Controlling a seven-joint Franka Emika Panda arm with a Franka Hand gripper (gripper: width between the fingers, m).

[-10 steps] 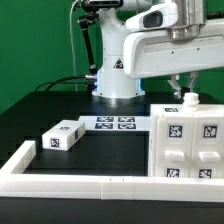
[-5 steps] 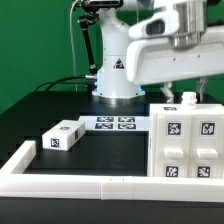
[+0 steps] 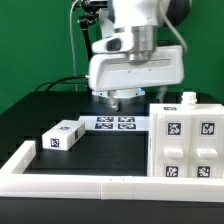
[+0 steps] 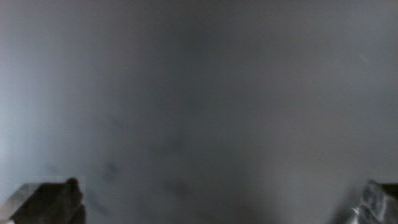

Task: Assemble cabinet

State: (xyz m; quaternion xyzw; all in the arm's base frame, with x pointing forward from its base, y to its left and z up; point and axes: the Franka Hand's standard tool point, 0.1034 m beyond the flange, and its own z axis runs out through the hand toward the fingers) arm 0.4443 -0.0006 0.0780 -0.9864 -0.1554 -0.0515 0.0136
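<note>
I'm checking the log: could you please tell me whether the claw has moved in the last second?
Yes. The claw went from above the cabinet toward the exterior view's left, now seen above the marker board.

White cabinet (image 3: 186,143) — black-and-white tags

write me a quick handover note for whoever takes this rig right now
tool: open, empty, raised above the table near the marker board.
cabinet: upright at the exterior view's right, apart from the tool.
Done: tagged pieces already sit on its front.
Left: a small tagged block lies loose at the exterior view's left. It may be the next pick, but that is a guess.
</note>
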